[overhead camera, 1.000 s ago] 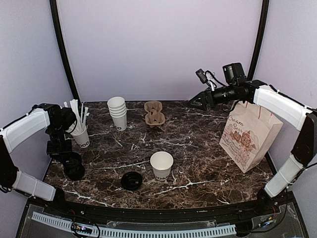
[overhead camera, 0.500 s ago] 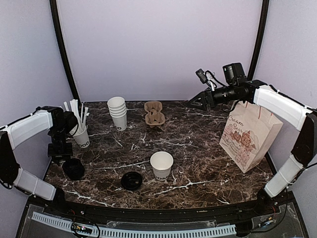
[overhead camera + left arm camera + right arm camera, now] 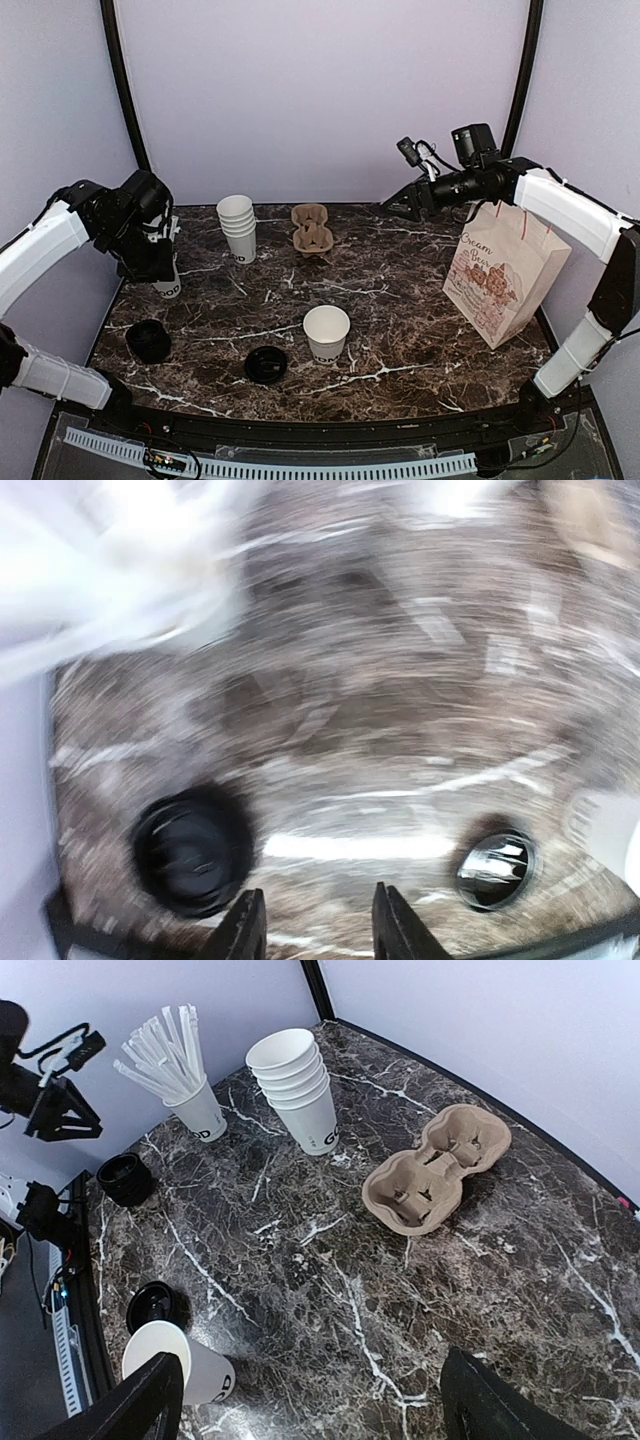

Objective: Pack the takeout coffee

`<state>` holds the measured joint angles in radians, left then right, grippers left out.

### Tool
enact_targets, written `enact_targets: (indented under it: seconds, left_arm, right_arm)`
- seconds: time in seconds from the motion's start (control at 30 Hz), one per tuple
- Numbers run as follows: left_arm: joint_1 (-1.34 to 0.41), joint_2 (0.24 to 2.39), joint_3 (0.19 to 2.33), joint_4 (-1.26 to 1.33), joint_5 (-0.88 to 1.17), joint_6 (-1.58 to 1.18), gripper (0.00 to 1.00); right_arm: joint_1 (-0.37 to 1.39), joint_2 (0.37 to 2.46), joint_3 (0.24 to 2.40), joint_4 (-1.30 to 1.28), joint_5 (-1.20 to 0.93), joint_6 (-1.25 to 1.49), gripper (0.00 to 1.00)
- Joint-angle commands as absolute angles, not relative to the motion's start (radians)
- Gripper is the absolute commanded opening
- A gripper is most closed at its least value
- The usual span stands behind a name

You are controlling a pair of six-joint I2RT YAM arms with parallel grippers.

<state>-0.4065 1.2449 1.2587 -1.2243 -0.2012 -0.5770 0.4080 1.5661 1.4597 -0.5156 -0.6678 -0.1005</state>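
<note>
The takeout coffee cup (image 3: 326,333) stands open, white with black lettering, at the table's front centre. Its round black lid (image 3: 266,364) lies flat on the table to its left. Both show in the right wrist view, the cup (image 3: 180,1365) and the lid (image 3: 155,1308), and blurred in the left wrist view, the cup (image 3: 610,830) and the lid (image 3: 495,868). My left gripper (image 3: 150,260) hangs open and empty above the left side, in front of the straw cup (image 3: 165,280). My right gripper (image 3: 405,205) is open and empty, high at the back right.
A stack of black lids (image 3: 148,341) sits front left. Nested white cups (image 3: 238,228) and a brown cup carrier (image 3: 311,229) stand at the back. A printed paper bag (image 3: 500,280) stands at the right edge.
My left arm has lifted from just above the stack of black lids and swung up and back toward the straw cup. The right arm has barely moved.
</note>
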Motion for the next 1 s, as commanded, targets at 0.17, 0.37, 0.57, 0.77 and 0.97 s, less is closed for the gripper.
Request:
enact_targets:
  seconds: [0.17,0.37,0.57,0.77,0.97]
  left_arm:
    - [-0.971,1.212,1.150,-0.755,-0.004,-0.277,0.40]
    - [-1.202,1.313,1.081,-0.693,0.030,-0.153,0.40]
    - [-1.294,1.448,1.045,-0.678,-0.013,-0.147,0.38]
    - [-1.309,1.505,0.959,-0.621,-0.096,-0.181,0.37]
    - [-1.309,1.572,0.942,-0.615,-0.191,-0.184,0.42]
  right_arm:
    - [0.375,1.506,1.476,-0.604,-0.689,-0.295,0.91]
    - [0.389,1.486,1.424,-0.647,-0.800,-0.407,0.90]
    - [0.542,1.488,1.377,-0.739,-0.647,-0.580,0.89]
    - [0.604,1.489,1.326,-0.727,-0.649,-0.588,0.89]
    - [0.611,1.494,1.319,-0.717,-0.674,-0.570,0.89]
